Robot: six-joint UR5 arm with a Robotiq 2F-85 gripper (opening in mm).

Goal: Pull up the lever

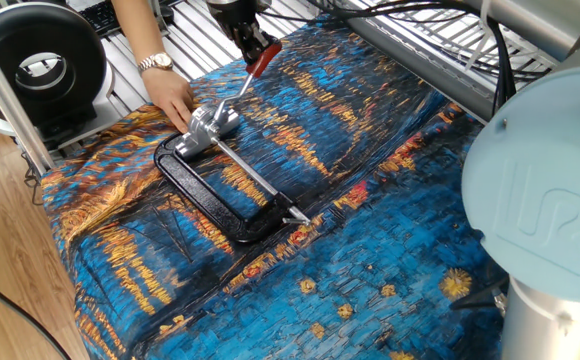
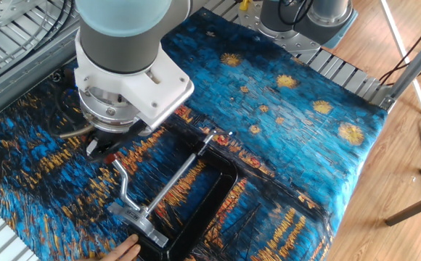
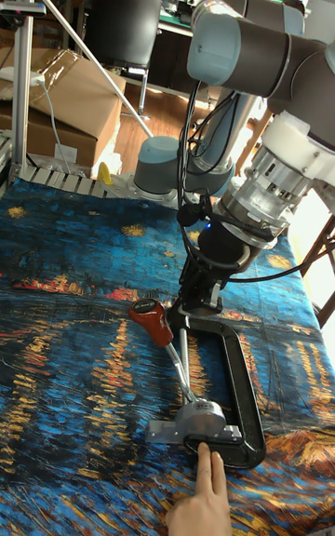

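The lever [image 1: 261,60], a slim silver bar with a red-orange sleeve, slants up from the head of a black-framed clamp [image 1: 195,195] lying on the blue patterned cloth. My gripper [image 1: 248,42] hangs close against the sleeve's left side, its dark fingertips looking pressed together with nothing between them. The tall fixed view shows the sleeve [image 3: 153,322] bare, with the gripper [image 3: 189,311] just to its right. In another fixed view my wrist and gripper hide most of the sleeve; only a patch of its red shows above the lever's silver bar [image 2: 123,185].
A person's hand [image 1: 170,95] presses on the clamp's head end. The clamp's long silver rod [image 1: 255,175] runs along the frame. A black round device [image 1: 40,65] stands off the table at the left. My arm's pale-blue-capped joint [image 1: 540,220] fills the right foreground.
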